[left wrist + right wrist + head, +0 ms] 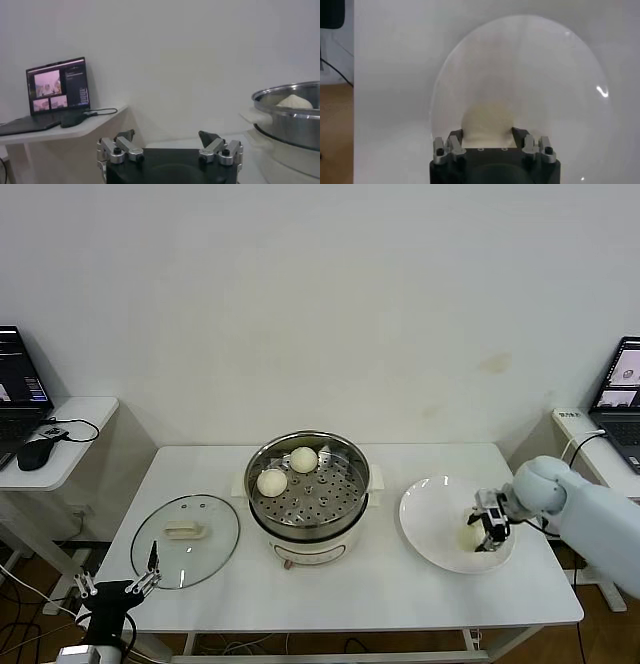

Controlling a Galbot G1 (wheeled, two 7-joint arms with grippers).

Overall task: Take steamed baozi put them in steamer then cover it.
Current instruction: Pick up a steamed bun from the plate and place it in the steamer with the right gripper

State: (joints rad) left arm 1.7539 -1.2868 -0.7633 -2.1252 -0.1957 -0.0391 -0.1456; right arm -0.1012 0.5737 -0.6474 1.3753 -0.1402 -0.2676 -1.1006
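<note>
**Right claw clamped on a bun at the plate**

My right gripper (487, 533) is down over the white plate (432, 514) on my right side of the table (400, 594), and its fingers (454, 143) press both flanks of 1 steamed baozi (487, 123), grasping it where it sits on the plate. 2 more buns (287, 470) lie in the steamer (308, 514), which stands at the table's middle, toward its far and left parts. The cover (185, 539) lies flat on the table to the steamer's left, handle up. My left gripper (118, 589) hangs released and spread wide at the table's near left corner, just beside the cover's edge, holding nothing.
</note>
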